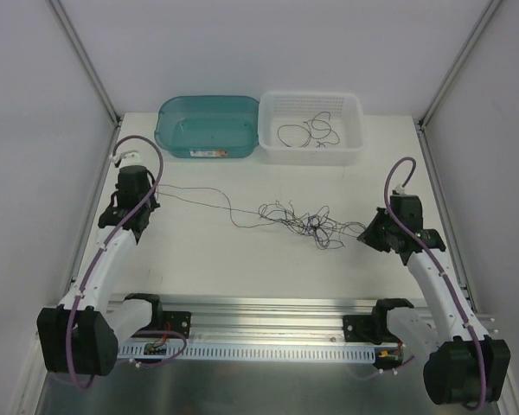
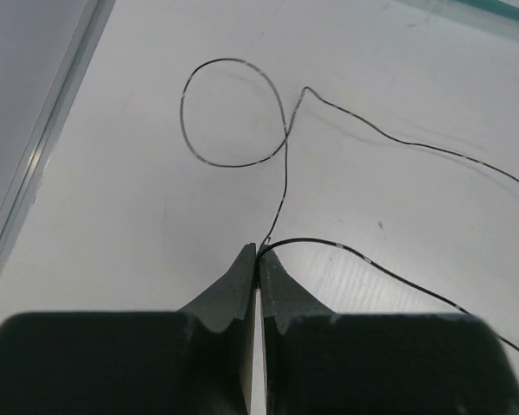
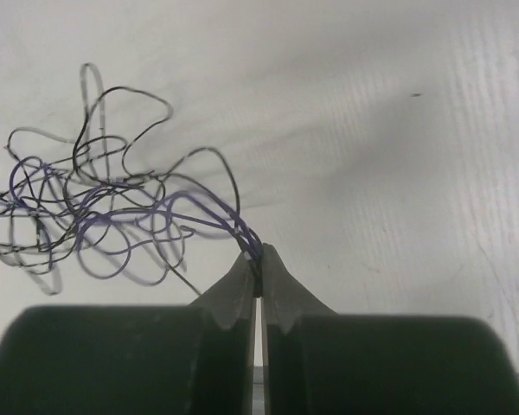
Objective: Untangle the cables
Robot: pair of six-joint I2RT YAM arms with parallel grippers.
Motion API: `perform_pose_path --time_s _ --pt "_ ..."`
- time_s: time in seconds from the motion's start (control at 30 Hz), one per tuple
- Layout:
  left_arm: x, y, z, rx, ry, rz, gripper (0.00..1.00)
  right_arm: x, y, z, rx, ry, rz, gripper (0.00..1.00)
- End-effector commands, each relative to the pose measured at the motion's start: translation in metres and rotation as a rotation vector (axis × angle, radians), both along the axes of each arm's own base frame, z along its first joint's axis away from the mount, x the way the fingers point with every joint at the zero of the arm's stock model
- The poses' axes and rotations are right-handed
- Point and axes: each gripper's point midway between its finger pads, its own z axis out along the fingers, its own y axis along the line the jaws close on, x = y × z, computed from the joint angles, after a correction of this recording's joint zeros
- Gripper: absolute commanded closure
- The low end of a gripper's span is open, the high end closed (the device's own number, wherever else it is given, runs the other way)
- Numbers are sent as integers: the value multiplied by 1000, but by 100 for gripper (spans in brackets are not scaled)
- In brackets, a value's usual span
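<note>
From above, a teal bin and a white basket stand side by side at the far edge of the counter. The basket holds a few loose cables. The bin has a small sticker on its near wall, too small to read. More cables lie knotted mid-counter, and two lengths of cable run left to the left pincer. The right pincer touches the knot's right edge.

The left wrist view shows the left pincer closed on a single black cable, which curls into a loop on the counter just ahead.

In the right wrist view, the right pincer is closed on several black and purple cables, which are bunched to its left.
</note>
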Motion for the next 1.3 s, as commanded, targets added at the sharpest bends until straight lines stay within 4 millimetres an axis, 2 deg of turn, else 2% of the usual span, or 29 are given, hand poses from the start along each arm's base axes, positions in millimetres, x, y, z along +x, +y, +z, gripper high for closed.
perform_pose_path --time_s 0.0,0.1,0.23,0.33,0.37,0.43,0.47,0.53,0.57,0.6,0.63,0.67,0.73,0.77,0.8,0.83,0.87,0.9,0.93,0.97,1.0,1.03,1.1,1.13,1.27 --pt "-8 27 1 -91 -5 164 100 -4 -27 20 -69 -15 -83 99" --pt "-10 39 2 -150 -23 214 100 -5 -43 30 -65 -36 -159 99" --pt "-10 42 6 -144 -32 214 100 -4 -48 44 -75 -55 -146 99" --pt "0 18 11 -193 -53 68 100 -2 -30 39 -33 -33 -40 97" --pt "2 4 10 -232 -55 0 100 -3 -25 37 -32 -25 -11 88" --pt "6 -4 12 -225 -61 -57 100 -5 -11 36 -75 -21 66 74" --pt "7 -9 12 -223 -59 -83 100 -7 -7 35 -96 -16 96 59" --pt "9 -22 14 -214 -62 -148 100 -6 5 44 -142 -41 159 46" --pt "8 -26 14 -214 -65 -169 100 -7 5 46 -175 -38 169 37" --pt "9 -31 14 -206 -63 -193 100 -7 12 51 -208 -56 208 33" --pt "9 -34 14 -201 -64 -206 100 -3 18 65 -210 -96 231 29" --pt "8 -35 14 -198 -63 -213 100 0 26 69 -213 -109 260 29" --pt "8 -40 14 -208 -61 -245 100 0 54 78 -196 -150 368 28" --pt "8 -50 14 -209 -59 -276 100 7 69 91 -177 -199 401 28" --pt "8 -51 15 -210 -60 -281 100 6 91 85 -180 -183 474 28" --pt "8 -51 13 -209 -56 -279 100 7 103 85 -181 -189 512 28" --pt "8 -51 15 -206 -58 -281 100 14 119 97 -176 -229 542 28" --pt "8 -50 14 -205 -57 -278 100 13 139 82 -223 -192 615 27" --pt "8 -49 15 -201 -62 -274 100 17 153 83 -239 -208 652 28" --pt "7 -49 15 -197 -61 -272 100 15 175 86 -250 -226 716 27" --pt "7 -48 15 -192 -61 -269 100 20 187 70 -288 -191 748 28" --pt "7 -48 15 -190 -64 -266 100 24 200 64 -283 -190 768 28" --pt "6 -43 16 -170 -68 -243 100 27 222 55 -259 -182 802 27" --pt "6 -42 16 -164 -71 -240 100 33 233 37 -262 -150 806 28" --pt "6 -39 16 -157 -71 -228 100 38 258 6 -267 -114 838 28"
